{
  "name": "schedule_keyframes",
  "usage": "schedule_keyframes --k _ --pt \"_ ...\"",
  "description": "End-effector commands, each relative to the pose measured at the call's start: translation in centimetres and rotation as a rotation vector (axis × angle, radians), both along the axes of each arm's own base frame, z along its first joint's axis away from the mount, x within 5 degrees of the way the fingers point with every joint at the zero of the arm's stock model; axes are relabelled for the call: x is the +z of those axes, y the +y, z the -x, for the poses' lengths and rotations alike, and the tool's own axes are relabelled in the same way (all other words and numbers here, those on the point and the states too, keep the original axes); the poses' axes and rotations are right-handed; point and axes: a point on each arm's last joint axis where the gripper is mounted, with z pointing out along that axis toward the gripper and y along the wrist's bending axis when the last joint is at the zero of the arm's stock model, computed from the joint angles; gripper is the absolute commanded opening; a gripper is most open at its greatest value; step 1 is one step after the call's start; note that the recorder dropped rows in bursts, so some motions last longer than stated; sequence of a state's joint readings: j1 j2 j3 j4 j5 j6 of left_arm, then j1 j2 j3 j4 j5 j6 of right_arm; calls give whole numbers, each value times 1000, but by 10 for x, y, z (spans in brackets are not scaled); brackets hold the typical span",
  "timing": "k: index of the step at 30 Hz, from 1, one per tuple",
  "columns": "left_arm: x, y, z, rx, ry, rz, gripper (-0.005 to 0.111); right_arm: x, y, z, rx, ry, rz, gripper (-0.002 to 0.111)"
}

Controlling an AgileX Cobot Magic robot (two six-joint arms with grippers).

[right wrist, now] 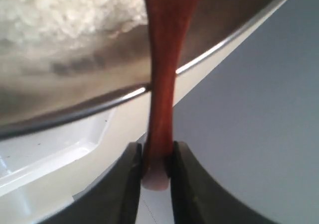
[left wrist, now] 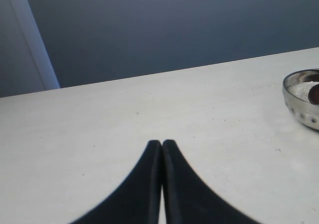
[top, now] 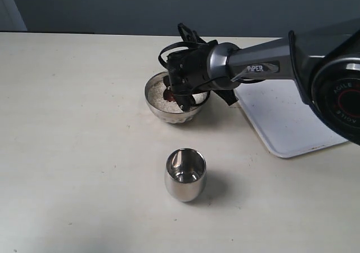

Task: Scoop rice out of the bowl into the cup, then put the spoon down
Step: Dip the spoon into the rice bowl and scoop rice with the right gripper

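Note:
The steel bowl sits mid-table with white rice heaped inside. My right gripper hovers over the bowl's right side, shut on the reddish-brown spoon. The spoon's handle runs from the jaws over the bowl rim down toward the rice; its head shows dark red at the rice. The steel cup stands upright nearer the front, apart from the bowl; no rice shows in it. My left gripper is shut on nothing, high over bare table, with the bowl far off to its side.
A white tray lies flat on the table right of the bowl, partly under the right arm. The pale tabletop stretches left of bowl and cup. A dark wall backs the table's far edge.

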State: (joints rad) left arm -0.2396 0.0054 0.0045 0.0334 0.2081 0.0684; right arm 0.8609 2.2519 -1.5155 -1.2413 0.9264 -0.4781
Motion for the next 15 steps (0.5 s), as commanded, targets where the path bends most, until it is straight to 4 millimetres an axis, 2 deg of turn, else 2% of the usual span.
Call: schedule_keyframes --k 1,4,8,15 --pt "2 0 0 -2 -14 11 0 -1 0 2 2 40 12 -1" --pt "2 0 0 -2 -14 11 0 1 0 3 3 44 12 -1" --pt "2 0 0 -2 -14 11 0 -3 -1 8 15 142 43 -1" --pt "2 0 0 -2 -14 11 0 5 1 4 20 114 45 -1"
